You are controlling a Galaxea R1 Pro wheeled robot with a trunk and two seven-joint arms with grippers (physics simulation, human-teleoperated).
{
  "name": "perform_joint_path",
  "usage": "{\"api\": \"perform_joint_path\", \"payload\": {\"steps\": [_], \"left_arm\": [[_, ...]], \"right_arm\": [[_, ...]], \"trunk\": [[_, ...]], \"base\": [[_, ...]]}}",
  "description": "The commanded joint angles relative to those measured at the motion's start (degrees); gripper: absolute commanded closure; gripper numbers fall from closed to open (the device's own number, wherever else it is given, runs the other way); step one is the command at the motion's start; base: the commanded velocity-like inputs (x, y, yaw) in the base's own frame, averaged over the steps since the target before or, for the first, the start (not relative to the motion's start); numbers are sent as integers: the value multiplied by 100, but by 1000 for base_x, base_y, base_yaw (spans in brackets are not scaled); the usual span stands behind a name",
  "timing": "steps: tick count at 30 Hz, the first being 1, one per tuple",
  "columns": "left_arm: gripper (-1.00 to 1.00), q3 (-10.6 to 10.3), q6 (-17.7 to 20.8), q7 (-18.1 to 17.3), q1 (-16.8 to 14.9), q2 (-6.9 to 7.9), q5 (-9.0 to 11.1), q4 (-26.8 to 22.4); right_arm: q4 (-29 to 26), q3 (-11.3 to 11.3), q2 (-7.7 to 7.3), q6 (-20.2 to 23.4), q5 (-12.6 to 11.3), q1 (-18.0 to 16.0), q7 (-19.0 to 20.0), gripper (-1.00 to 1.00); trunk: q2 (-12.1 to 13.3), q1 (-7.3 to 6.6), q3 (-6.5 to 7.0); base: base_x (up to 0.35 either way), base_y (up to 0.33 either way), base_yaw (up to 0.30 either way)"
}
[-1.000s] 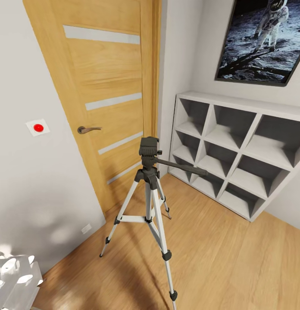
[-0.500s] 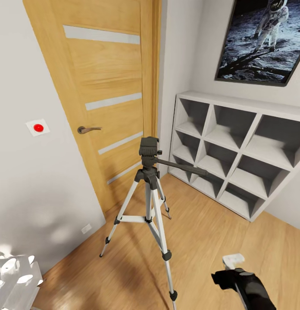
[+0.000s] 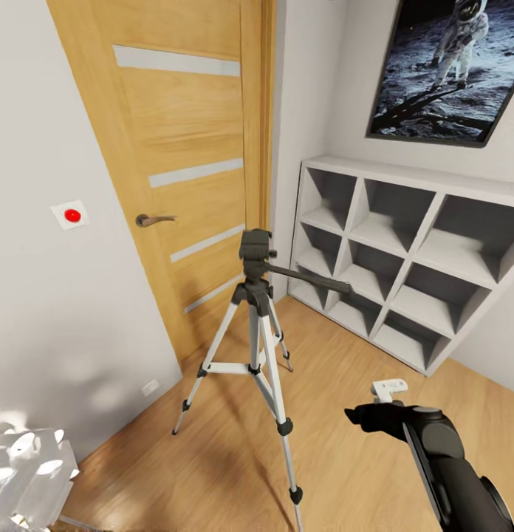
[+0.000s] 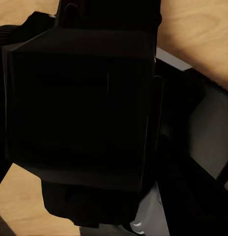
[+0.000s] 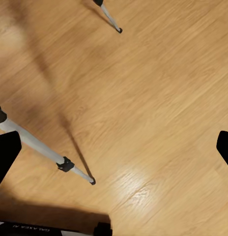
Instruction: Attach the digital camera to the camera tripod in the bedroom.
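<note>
Wooden door (image 3: 187, 148), white cube shelf (image 3: 405, 251)

A wooden door (image 3: 187, 170) with pale stripes and a lever handle (image 3: 153, 219) stands beside a grey wall bearing a red button (image 3: 71, 215). A white cube shelf (image 3: 405, 251) sits under an astronaut picture (image 3: 449, 66).

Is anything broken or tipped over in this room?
Nothing stands out. The camera tripod stands upright on all three legs on the wood floor, and the white shelf and door look undamaged.
</note>
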Motion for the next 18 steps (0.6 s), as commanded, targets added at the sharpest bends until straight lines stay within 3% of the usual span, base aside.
{"api": "perform_joint_path", "payload": {"steps": [1,14,18], "left_arm": [[100,-47,0,-26,-4,-1,50,4],[100,-47,5,-35,-4,-9,50,4],[100,-47,5,-36,-4,-9,50,4]], "right_arm": [[-16,0,0,22,61,-7,62,-100],[-67,31,-5,38,69,-14,130,-100],[-126,168,-1,38,69,-15,254,-100]], "trunk": [[-11,1,-11],[-11,1,-11],[-11,1,-11]], "base": [[-175,0,0],[-40,0,0],[-2,0,0]]}}
